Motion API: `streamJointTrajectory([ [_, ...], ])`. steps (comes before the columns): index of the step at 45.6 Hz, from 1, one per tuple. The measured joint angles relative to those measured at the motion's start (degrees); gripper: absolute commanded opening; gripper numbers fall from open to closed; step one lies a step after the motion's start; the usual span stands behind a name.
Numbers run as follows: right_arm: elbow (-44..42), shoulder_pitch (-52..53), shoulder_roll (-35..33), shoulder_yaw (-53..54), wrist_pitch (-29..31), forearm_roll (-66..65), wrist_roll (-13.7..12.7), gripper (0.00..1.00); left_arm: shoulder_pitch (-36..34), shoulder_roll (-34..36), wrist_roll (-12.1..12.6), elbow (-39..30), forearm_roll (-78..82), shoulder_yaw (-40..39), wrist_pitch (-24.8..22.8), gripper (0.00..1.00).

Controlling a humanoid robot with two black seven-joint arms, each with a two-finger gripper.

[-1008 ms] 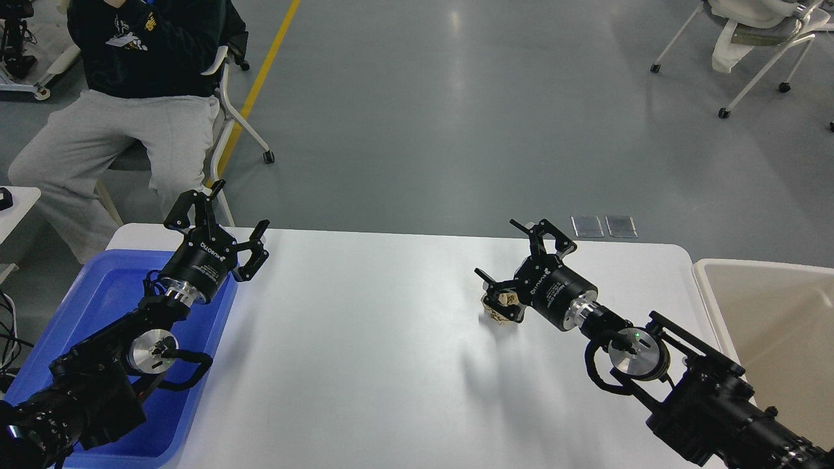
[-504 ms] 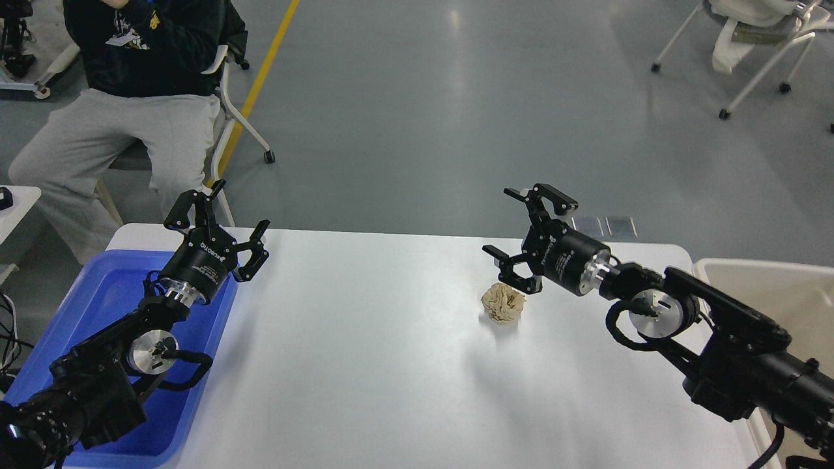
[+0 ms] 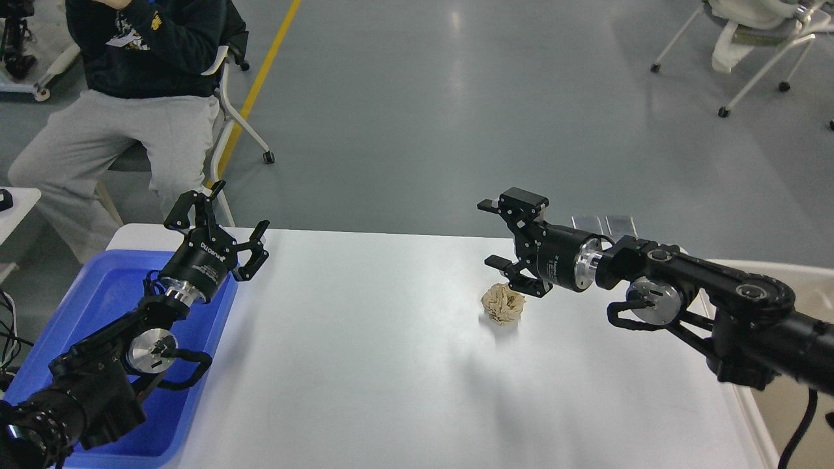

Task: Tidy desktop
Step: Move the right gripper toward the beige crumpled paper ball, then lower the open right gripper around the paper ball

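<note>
The desktop filled the lower half of my view, a blue tray at its left edge. My right gripper hung wide open above 1 crumpled paper wad near the far edge. My left gripper gaped empty over the far-left corner.

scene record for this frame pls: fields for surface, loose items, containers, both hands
surface: white desktop
loose item: crumpled paper ball, right of centre, resting free
containers: blue tray at left edge; beige bin at right edge
left hand: open, empty, over the tray's far corner
right hand: open, empty, raised just beyond the paper ball, not touching it
</note>
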Motion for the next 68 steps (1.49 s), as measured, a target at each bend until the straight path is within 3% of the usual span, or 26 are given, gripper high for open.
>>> streamJointTrajectory([
  [16, -11.68, 6.37, 6.82, -16.18, -6.85, -9.43, 0.15, 1.0, -0.05, 0.0, 0.07, 0.0, 0.0, 0.0, 0.0, 1.0],
  [43, -28.21, 5.11, 19.94, -30.09, -16.74, -20.75, 1.52, 1.0, -0.08, 0.0, 0.08, 0.0, 0.0, 0.0, 0.0, 1.0],
  [68, -37.45, 0.07, 23.29, -37.57, -20.54, -24.74, 3.46, 1.0, -0.08, 0.0, 0.08, 0.0, 0.0, 0.0, 0.01, 1.0],
])
